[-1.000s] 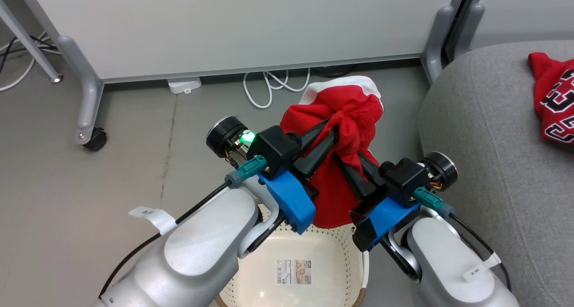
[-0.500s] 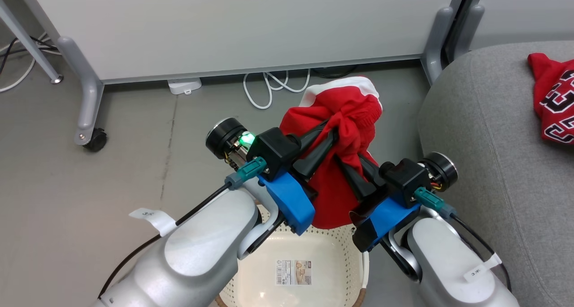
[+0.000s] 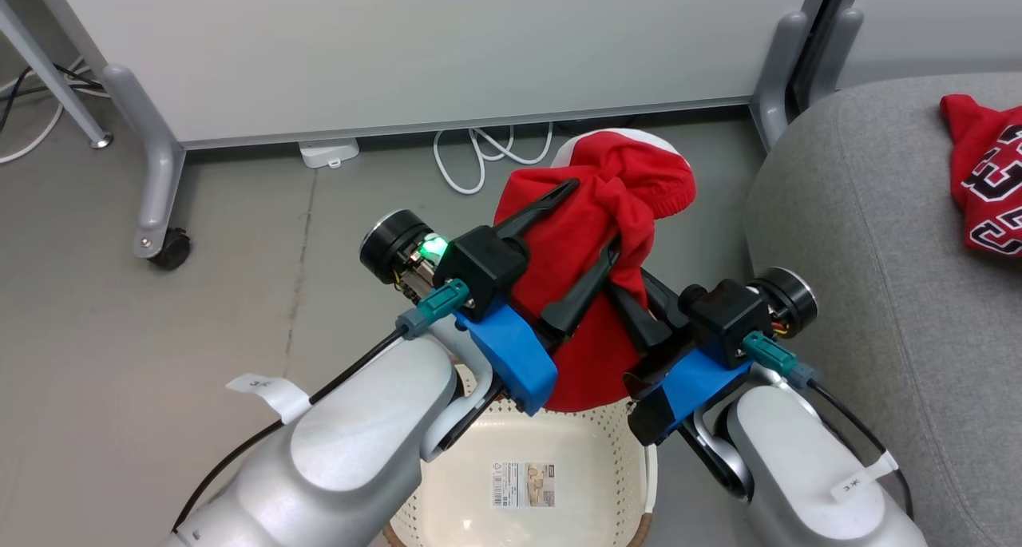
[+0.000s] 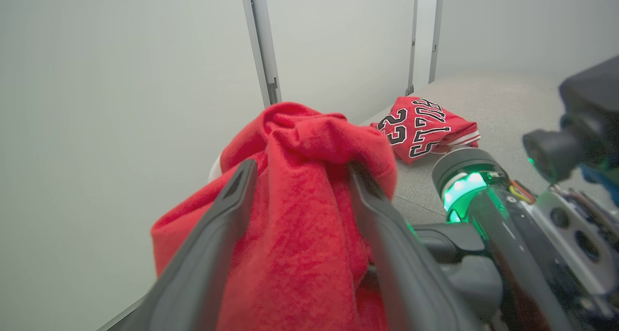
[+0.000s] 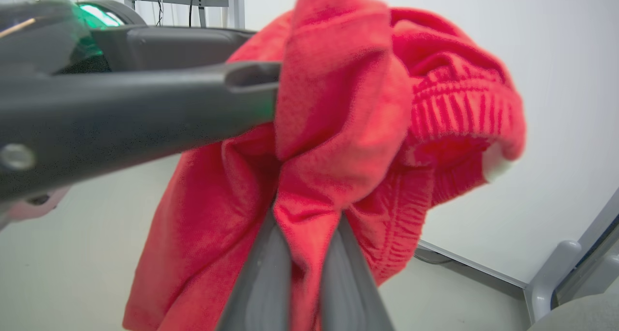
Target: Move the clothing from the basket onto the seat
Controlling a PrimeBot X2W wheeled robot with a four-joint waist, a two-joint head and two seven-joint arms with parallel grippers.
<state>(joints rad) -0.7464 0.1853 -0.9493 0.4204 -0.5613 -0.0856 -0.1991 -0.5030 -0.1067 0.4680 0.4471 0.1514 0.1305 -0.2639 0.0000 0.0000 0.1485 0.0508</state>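
Cloth is what I'm carrying here: the plain red knit garment with white trim (image 3: pixel 595 235) hangs bunched in the air above the cream perforated plastic laundry basket (image 3: pixel 619 459), clear of its floor and short of the large light grey upholstered seat cushion (image 3: pixel 862 235) off to my right. My right hand (image 3: pixel 635 287) is pinched tight on a fold near the middle of the bundle, and that pinch is what carries it. My left hand (image 3: pixel 592 216) stands wide, its two dark fingers (image 4: pixel 217 234) splayed on either side of the fabric without clamping it. The red jersey with black, white-edged lettering (image 3: pixel 986 188) lies crumpled on the seat.

I judge the garment light, soft and limp. It will sag, swing and drape wherever it isn't gripped, and it won't break or slip much against the fingers. One pinch holds only a gathered fold, so the loose ends trail down toward the basket and could snag there. If I regrip, I'd take a thick bunched fold or the ribbed band, not a single thin layer.
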